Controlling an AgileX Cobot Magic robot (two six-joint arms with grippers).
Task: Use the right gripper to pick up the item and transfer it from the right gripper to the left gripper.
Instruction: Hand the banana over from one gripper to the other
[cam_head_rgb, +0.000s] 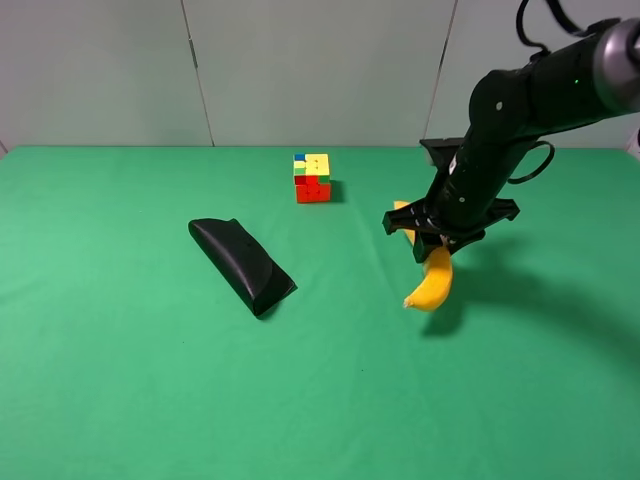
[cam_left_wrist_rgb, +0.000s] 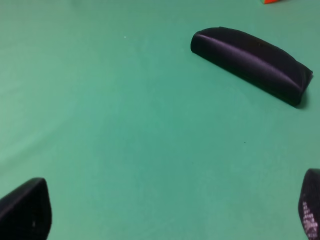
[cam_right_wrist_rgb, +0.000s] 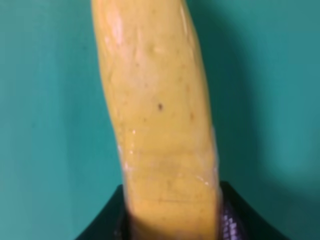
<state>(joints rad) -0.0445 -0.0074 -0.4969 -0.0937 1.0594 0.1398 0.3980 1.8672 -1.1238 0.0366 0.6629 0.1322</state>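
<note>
The yellow banana (cam_head_rgb: 432, 284) hangs in my right gripper (cam_head_rgb: 432, 247), lifted off the green table at the right of the exterior view. Its lower end points down and to the left; a short part sticks out behind the claw. In the right wrist view the banana (cam_right_wrist_rgb: 160, 110) fills the middle, with the black jaws clamped on its near end. My left gripper is out of the exterior view. In the left wrist view its two black fingertips (cam_left_wrist_rgb: 25, 210) stand far apart at the lower corners, empty, over bare cloth.
A black pouch-like case (cam_head_rgb: 242, 264) lies left of centre on the green table (cam_head_rgb: 120, 380); it also shows in the left wrist view (cam_left_wrist_rgb: 252, 62). A multicoloured puzzle cube (cam_head_rgb: 312, 177) stands behind it, towards the back wall.
</note>
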